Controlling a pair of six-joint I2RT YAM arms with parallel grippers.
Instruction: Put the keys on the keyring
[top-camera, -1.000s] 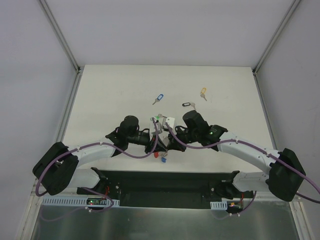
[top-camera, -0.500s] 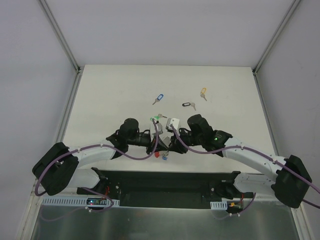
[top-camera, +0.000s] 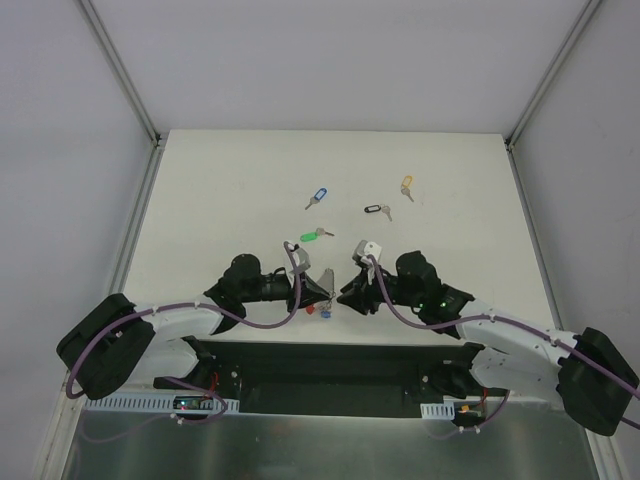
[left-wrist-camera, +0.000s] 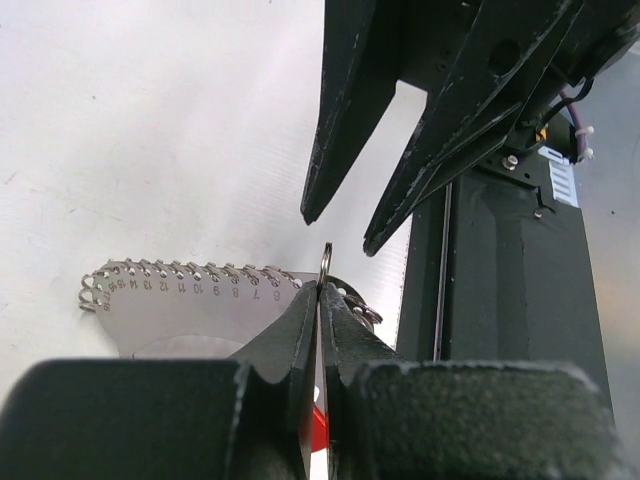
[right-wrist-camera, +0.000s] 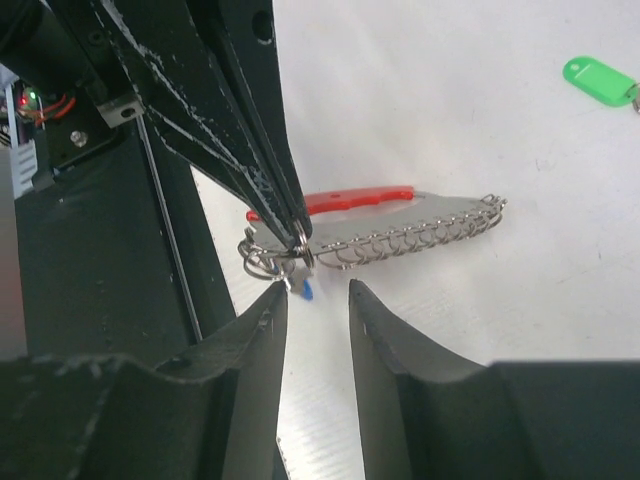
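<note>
Metal that looks light and slippery: your left claw (left-wrist-camera: 319, 300) clenches the wire end of the keyring (right-wrist-camera: 420, 218), your right claw (right-wrist-camera: 316, 292) hangs released just beside it, so pinch squarely.

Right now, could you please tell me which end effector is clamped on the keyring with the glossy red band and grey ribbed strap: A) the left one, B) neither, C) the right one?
A: the left end effector is shut on a thin metal loop of the red-and-grey keyring, while the right end effector stands open just in front of it.
</note>
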